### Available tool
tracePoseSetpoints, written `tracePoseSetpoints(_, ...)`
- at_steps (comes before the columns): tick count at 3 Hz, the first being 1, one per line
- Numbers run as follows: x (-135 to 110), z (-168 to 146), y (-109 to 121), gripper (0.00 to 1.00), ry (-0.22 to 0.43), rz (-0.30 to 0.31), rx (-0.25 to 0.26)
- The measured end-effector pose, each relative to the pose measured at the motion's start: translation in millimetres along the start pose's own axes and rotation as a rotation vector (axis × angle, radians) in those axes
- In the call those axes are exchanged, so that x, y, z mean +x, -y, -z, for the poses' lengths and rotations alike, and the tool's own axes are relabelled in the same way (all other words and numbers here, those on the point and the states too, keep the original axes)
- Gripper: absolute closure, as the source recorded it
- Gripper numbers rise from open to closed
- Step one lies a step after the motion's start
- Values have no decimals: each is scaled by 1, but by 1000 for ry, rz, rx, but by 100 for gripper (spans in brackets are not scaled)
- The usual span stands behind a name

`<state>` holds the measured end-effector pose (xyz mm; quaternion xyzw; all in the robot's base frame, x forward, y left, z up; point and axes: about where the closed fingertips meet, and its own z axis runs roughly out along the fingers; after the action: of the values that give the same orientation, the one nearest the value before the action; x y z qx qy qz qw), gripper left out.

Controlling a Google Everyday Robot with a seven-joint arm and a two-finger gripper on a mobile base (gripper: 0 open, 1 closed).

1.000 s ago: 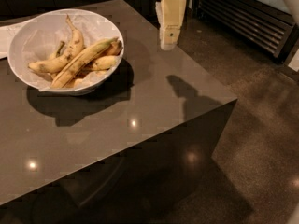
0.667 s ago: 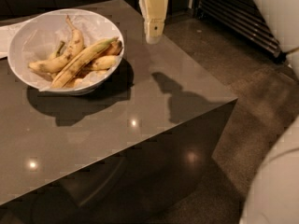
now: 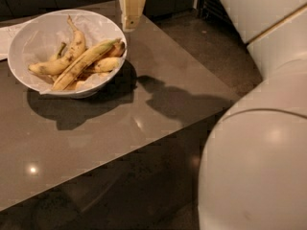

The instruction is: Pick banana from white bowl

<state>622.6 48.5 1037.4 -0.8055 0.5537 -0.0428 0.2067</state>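
Observation:
The white bowl [image 3: 29,42] sits at the back left of the dark table and holds several bananas. The banana [image 3: 84,63], the longest one, pale yellow with a greenish end, lies diagonally across the bowl from lower left to upper right. A shorter curved brown-spotted banana [image 3: 67,56] lies behind it, and small stubby bananas [image 3: 105,63] lie to its right. My gripper [image 3: 130,6] hangs at the top of the view, just right of the bowl's far rim and above the table. It holds nothing that I can see.
My white arm [image 3: 259,143] fills the right side and lower right corner. The grey table [image 3: 120,128] has its right edge running diagonally toward the front. A white sheet [image 3: 7,37] lies at the left edge behind the bowl. Dark floor lies to the right.
The gripper has moved left toward the bowl's rim. My arm has swung into the right side of the view.

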Motion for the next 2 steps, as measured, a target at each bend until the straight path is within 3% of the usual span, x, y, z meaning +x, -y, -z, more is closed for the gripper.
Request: tracePoseSetpoints(2, -12, -26, 15, 33, 25, 23, -29)
